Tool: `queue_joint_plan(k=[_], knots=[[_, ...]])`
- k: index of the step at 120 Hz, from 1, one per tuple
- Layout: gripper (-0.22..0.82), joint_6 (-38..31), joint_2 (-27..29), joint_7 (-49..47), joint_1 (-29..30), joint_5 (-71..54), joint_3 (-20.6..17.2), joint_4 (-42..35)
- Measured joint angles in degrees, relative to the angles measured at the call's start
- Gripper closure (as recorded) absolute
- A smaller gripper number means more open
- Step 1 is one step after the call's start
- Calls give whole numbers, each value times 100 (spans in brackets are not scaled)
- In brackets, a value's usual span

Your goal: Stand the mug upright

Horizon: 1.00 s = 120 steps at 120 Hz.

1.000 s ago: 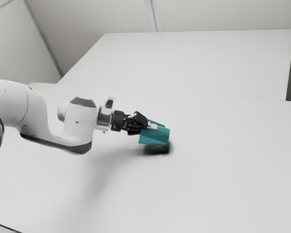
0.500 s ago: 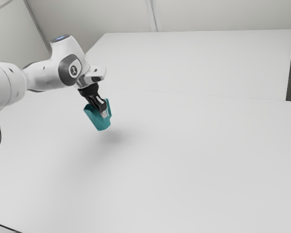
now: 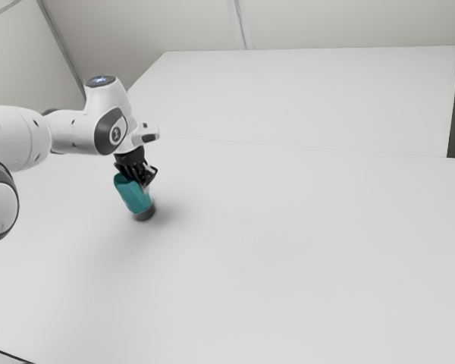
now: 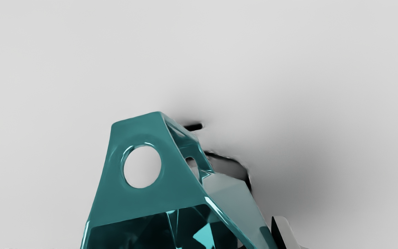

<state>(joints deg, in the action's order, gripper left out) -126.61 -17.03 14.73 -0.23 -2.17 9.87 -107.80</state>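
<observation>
One dark edge [image 3: 9, 354] crosses the near corner on the exterior view's left, beside the pale tabletop [image 3: 288, 265]. Beyond it, on that same side, a teal faceted mug [image 3: 133, 196] leans at a slant, not upright: its mouth end is raised toward the exterior view's left, its base angled down toward the right above a dark shadow [image 3: 144, 217]. Whether the base touches the tabletop, I cannot tell. My black two-finger gripper [image 3: 145, 186] points down at the mug and is closed on its side wall; one pale fingertip [image 4: 286, 230] lies against the outside, the other is mostly hidden, so the exact gap is unclear. In the wrist view, a round hole pierces a broad teal face beside the dark interior. The white arm [image 3: 72, 130] reaches in from the left. Farther off stand a large pale panel [image 3: 311, 91] and grey walls [image 3: 136, 23].
</observation>
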Motion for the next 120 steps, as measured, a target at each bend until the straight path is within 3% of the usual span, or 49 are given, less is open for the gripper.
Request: queue_joint_plan(k=[28,53,79,104,120], knots=[[75,-160,-117,-519,-7,-38,62,-62],[44,-195,-130,-806,-21,-73,93,-75],[30,-131,148,-1003,-75,-138,189,-9],[26,936,873,-1141,-488,-403,168,1110],[15,2172,962,-1226,-705,-458,-156,2227]])
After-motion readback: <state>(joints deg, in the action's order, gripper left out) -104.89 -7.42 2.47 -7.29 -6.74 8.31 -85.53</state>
